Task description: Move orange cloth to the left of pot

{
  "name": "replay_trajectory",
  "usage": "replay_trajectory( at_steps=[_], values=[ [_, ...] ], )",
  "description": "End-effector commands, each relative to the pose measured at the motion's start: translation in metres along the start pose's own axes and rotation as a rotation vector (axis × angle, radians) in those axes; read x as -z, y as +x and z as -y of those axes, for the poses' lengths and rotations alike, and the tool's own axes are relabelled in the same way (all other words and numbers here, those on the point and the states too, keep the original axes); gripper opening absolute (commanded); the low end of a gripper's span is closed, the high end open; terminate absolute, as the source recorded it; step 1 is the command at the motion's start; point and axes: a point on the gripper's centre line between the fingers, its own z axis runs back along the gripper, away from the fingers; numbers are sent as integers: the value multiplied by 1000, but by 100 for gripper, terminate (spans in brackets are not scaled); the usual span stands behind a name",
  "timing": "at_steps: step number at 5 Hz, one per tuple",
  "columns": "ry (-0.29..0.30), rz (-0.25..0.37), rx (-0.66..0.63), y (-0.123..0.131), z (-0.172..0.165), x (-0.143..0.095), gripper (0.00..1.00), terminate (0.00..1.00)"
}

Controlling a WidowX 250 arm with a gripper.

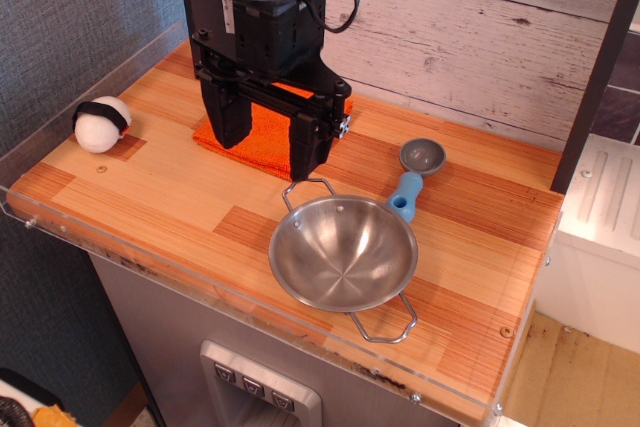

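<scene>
The orange cloth [262,134] lies flat on the wooden table, toward the back, behind and to the left of the pot. The steel pot [343,252] stands near the front edge, empty, with two wire loop handles. My gripper [268,144] hangs well above the cloth with its two black fingers spread, one at the cloth's left part and one at its right front edge. The jaws are open and hold nothing. The arm hides the back part of the cloth.
A grey-bowled scoop with a blue handle [414,176] lies just right of the cloth, its handle touching the pot's rim. A white ball with a black band [101,124] sits at the table's left end. A clear plastic rim [200,292] edges the table.
</scene>
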Motion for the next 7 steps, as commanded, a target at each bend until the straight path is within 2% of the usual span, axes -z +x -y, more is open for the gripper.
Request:
replay_trajectory(
  at_steps=[1, 2, 3, 4, 5, 6, 7],
  values=[
    [0, 0, 0, 0, 0, 0, 100, 0],
    [10, 5, -36, 16, -12, 7, 100, 0],
    [22, 28, -19, 32, -17, 20, 100, 0],
    [74, 82, -35, 48, -24, 28, 100, 0],
    [78, 88, -78, 62, -31, 45, 100, 0],
    [63, 66, -84, 72, -44, 59, 100, 0],
    [18, 73, -113, 79, -68, 61, 100, 0]
  ],
)
